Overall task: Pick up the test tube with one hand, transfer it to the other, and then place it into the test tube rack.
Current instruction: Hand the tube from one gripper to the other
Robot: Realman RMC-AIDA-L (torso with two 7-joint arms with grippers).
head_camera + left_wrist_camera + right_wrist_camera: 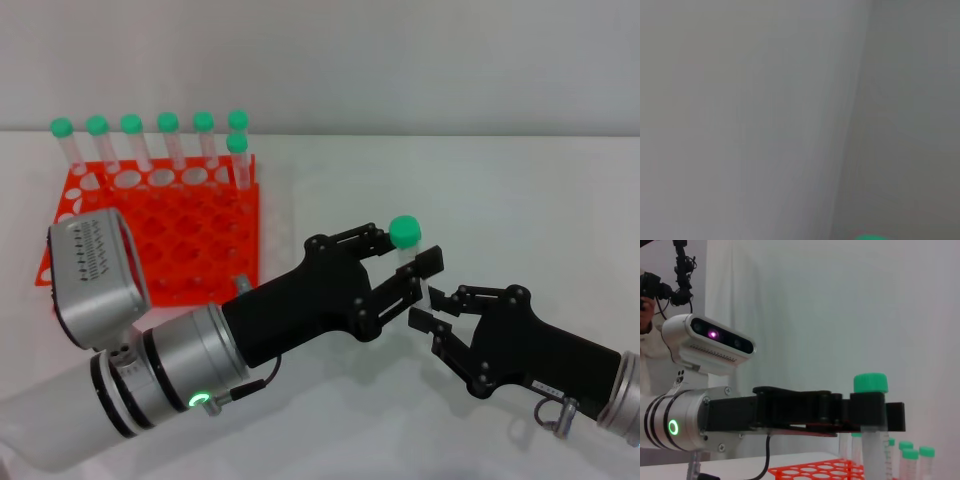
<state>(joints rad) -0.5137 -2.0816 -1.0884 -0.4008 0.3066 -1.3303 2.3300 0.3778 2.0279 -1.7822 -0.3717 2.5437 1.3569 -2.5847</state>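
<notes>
Left arm point(190, 375): silver cuff, black bands, green ring light, thin black cable; grey camera box point(98, 268) with vent slots. Both grippers, left point(405, 270) and right point(428, 322): black linkage fingers, visible screws.
</notes>
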